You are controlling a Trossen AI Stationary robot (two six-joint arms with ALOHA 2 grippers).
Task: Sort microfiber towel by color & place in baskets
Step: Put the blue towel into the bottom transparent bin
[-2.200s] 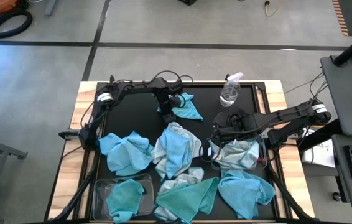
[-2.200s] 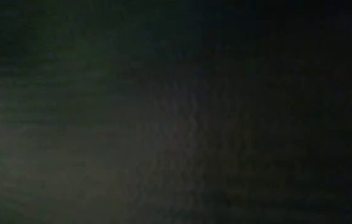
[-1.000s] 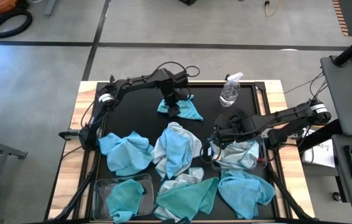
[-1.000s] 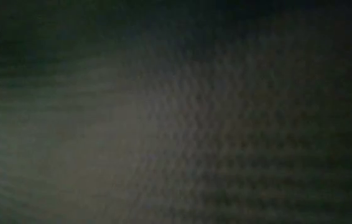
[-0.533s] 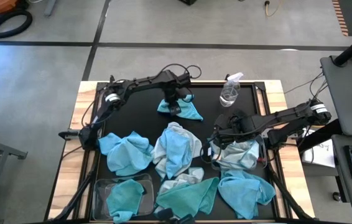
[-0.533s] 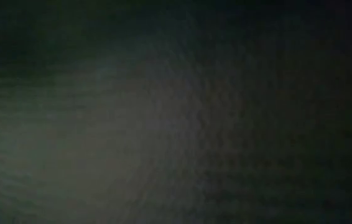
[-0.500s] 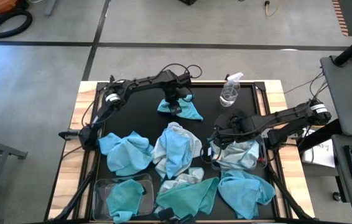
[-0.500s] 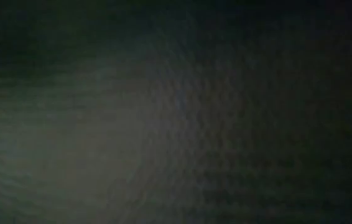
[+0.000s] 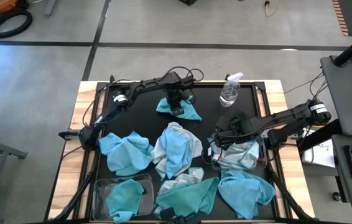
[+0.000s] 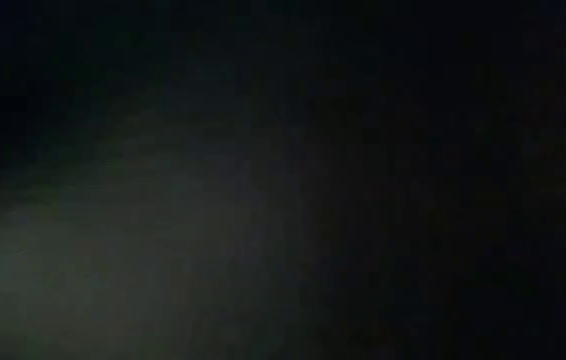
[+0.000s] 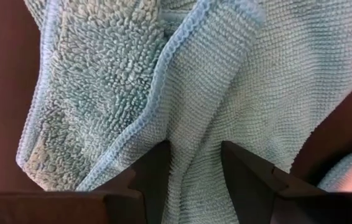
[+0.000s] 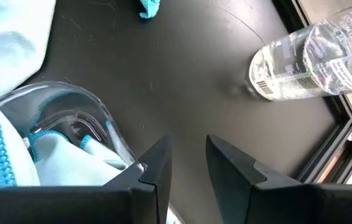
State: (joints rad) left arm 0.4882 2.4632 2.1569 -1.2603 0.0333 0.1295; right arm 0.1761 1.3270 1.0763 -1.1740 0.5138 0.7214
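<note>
Low view dark, nothing discernible. Left gripper (image 11: 194, 171) spread, towel (image 11: 238, 93) fold between fingers. Right gripper (image 12: 185, 165) narrowly parted, empty.

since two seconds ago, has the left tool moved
Yes. In the high view the left tool has shifted slightly toward the spray bottle, over the same teal towel.

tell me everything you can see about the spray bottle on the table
The spray bottle is clear plastic with a white trigger head and seems to hold clear liquid. It has a barcode and printed lettering on its side, seen in the right wrist view. It sits on the black mat near the table's far edge, right of centre. No towel touches it, and neither gripper holds it. From overhead it looks upright, though I cannot be sure.
</note>
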